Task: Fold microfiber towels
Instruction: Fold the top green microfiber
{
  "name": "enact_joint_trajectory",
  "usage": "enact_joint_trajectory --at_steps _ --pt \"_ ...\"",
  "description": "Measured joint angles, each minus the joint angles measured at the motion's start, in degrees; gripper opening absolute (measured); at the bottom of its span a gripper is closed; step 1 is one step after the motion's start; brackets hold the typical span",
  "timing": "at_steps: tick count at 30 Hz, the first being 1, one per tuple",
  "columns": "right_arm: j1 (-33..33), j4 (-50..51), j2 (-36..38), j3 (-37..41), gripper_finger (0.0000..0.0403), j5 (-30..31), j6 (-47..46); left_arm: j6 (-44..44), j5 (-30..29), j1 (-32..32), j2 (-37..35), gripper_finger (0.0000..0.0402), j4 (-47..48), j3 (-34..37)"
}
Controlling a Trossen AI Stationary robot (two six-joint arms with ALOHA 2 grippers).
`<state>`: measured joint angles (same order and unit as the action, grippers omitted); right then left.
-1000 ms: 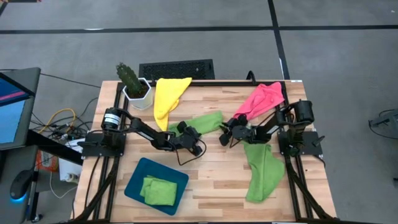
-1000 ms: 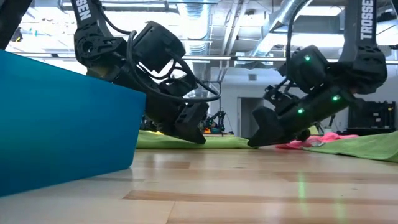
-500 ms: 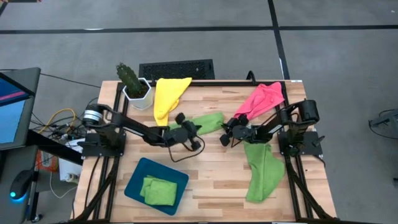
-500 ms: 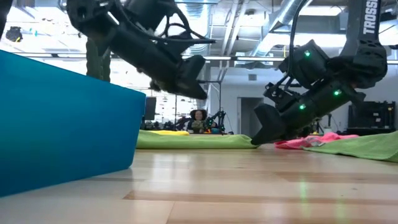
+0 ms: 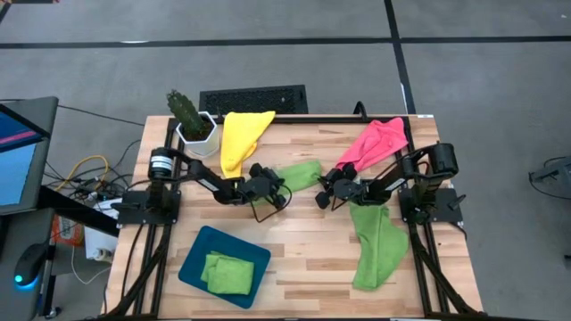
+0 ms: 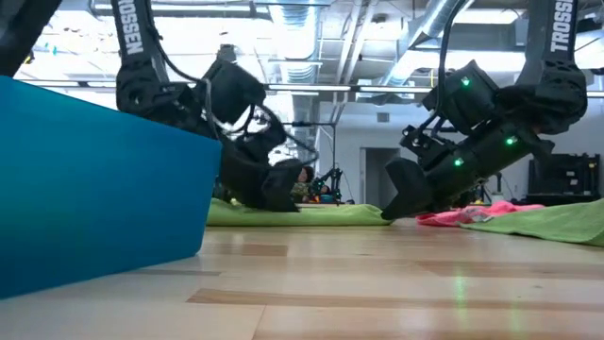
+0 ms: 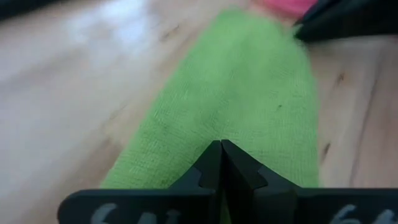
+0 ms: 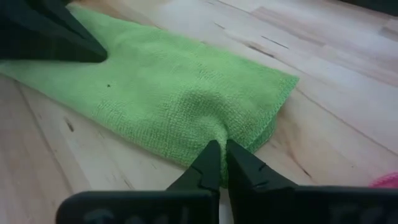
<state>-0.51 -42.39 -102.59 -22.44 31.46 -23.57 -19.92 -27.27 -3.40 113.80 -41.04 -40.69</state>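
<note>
Pictured from above: a lime green towel [image 5: 294,175] stretched flat near the middle of the wooden tabletop [image 5: 312,250], flanked at either end by a gripper. Right gripper [image 5: 323,189] down at the towel's end nearer the right edge, fingers pinched together on a raised pucker of the green cloth [image 8: 186,93], as seen past the wrist. Left gripper [image 5: 269,189] at the opposite end, fingers [image 7: 219,163] fully closed, tips meeting over the green pile [image 7: 249,93]; cannot tell whether any fabric is caught between them. At table height, both dark grippers [image 6: 274,189] [image 6: 401,200] angled down onto the long green strip [image 6: 293,214]. Elsewhere: a yellow towel [image 5: 241,138] draped near the back edge beside a potted cactus [image 5: 190,120] at the back left corner; a pink towel [image 5: 375,143] bunched towards the back right corner; another green towel [image 5: 376,245] lying along the right edge; a folded green towel [image 5: 227,272] resting in the dark teal tray [image 5: 192,267] near the front left corner. Compared with half a second earlier: left gripper dropped from well above the wood back down to the cloth's end, its arm drawn in from its earlier stretch; right gripper narrowed over the past second from partly open to its present pinch, otherwise in the same spot; all towels unmoved.
</note>
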Motion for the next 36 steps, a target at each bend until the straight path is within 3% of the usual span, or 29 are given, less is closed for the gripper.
enact_joint_trajectory --at_steps 11,18,23,28,33,36 --pt "-0.02 -0.93 4.42 -4.47 0.0029 -0.56 9.18 -1.32 -0.37 -0.07 1.53 0.0 -1.42 -0.07" --pt "-0.02 2.15 3.25 -12.96 0.0028 -10.29 15.76 -0.81 0.32 0.2 1.58 0.0 -3.28 -0.02" --pt "0.85 7.03 1.12 -18.21 0.0029 -11.84 18.43 0.41 3.96 0.23 -2.24 0.0 -0.23 -0.02" --pt "1.27 8.53 1.09 -19.44 0.0034 -11.8 19.61 1.96 6.34 0.96 -11.81 0.0 12.65 0.0" --pt "1.29 7.99 1.07 -19.5 0.0029 -12.08 19.66 3.06 3.27 2.8 -24.39 0.0 31.69 -0.02" --pt "1.27 6.41 1.07 -19.5 0.0029 -13.53 20.5 0.93 1.16 3.86 -28.14 0.0 37.02 2.34"
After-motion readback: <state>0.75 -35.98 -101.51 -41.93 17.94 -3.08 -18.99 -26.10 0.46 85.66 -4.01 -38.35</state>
